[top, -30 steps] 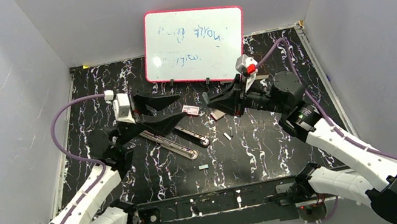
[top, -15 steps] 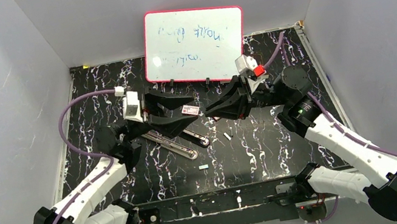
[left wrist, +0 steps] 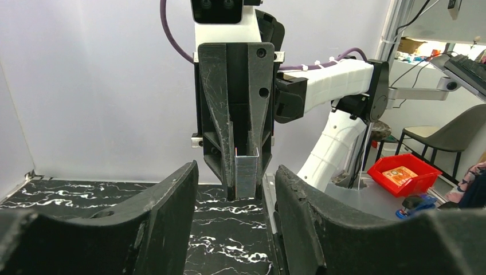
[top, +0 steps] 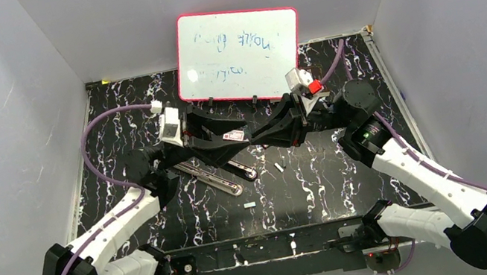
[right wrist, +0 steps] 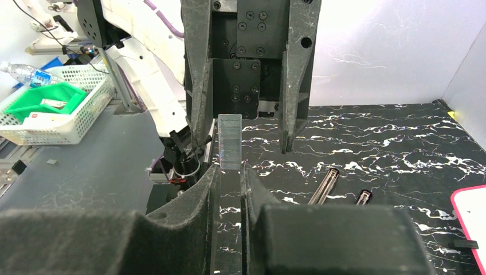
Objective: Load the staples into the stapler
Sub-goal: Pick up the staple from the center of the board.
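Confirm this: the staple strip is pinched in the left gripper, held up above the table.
Wrong gripper. The staple strip is pinched in the right gripper, held up above the table; the right wrist view shows it in that gripper's own grip.

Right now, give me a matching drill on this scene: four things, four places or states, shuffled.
Things:
1. staple strip
2. stapler
3. left gripper
4. whiteboard

Places or states:
A. propped up at the back of the table
B. pinched in the right gripper, held above the table
C. lying opened on the table, both halves splayed
D. open, fingers either side of the strip's line, not gripping it

Pairs: 1-B, 2-C, 3-D, 4-A
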Robot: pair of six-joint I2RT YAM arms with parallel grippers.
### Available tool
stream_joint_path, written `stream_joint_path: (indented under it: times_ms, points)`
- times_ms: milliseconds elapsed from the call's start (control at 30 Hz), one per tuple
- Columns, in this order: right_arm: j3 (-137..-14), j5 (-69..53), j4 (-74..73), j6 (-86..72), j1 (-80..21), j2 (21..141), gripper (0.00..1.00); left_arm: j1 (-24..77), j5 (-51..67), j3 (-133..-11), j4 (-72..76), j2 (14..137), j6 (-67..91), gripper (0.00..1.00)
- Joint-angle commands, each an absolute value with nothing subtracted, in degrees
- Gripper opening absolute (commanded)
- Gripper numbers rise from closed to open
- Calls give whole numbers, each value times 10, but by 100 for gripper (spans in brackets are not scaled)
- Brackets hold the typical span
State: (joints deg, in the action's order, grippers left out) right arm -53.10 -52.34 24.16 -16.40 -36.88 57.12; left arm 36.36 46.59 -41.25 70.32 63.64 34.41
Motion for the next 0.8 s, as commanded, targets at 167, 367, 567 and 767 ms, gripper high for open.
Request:
stream_joint_path:
  times_ms: [167, 367, 567, 767]
  points:
    - [-564, -516, 261, -167, -371, 566, 0, 372, 477, -433, 765, 642, 353, 43]
    - [-563, -515, 256, -165, -371, 568, 0, 372, 476, -432, 765, 642, 353, 34]
    - [-561, -508, 248, -160, -371, 567, 0, 372, 475, -431, 765, 639, 354, 25]
    - [-561, -503, 246, -158, -371, 567, 0, 372, 474, -432, 765, 640, 356, 9]
